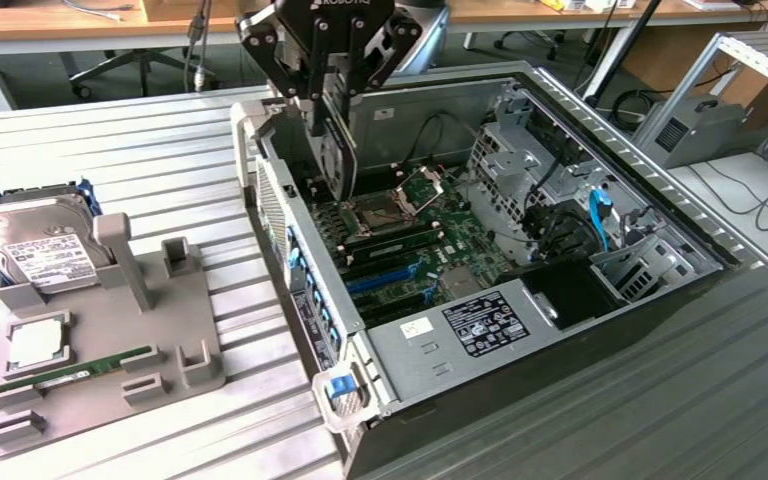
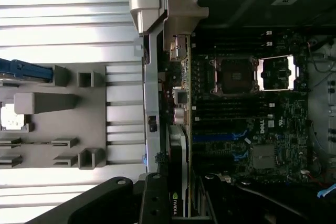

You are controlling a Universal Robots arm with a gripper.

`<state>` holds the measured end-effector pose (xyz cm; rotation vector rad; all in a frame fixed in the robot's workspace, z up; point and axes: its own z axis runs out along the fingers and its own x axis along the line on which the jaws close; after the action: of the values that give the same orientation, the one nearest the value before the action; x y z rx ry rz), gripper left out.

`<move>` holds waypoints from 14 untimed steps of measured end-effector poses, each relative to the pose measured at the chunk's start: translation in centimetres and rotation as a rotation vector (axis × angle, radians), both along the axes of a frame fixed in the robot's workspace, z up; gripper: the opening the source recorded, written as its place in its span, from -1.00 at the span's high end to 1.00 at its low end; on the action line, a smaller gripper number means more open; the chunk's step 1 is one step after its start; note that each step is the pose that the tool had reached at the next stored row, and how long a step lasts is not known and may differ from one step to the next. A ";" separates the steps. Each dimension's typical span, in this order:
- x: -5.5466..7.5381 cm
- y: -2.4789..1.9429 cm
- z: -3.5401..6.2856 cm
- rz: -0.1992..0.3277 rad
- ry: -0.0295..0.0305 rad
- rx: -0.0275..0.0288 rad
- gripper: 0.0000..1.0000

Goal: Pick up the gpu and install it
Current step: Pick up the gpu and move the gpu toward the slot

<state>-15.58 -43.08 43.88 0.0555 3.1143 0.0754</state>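
Observation:
The gpu is a thin dark card hanging edge-down from my gripper, which is shut on its upper edge. It hovers over the far end of the open computer case, above the motherboard and close to the case's rear wall, on the exterior view's left. In the wrist view the gpu shows edge-on between my gripper fingers, with a green logo on it, just beside the blue expansion slots.
A grey fixture tray on the slatted metal table holds a hard drive, a square chip and a green memory stick. Cables and drive cages crowd the case's right side. An open CPU socket lies under the card.

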 end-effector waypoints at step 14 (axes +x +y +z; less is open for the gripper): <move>3.8 0.00 0.00 0.000 0.0000 0.0036 0.46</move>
<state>-11.76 -43.07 43.88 0.0557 3.1142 0.0811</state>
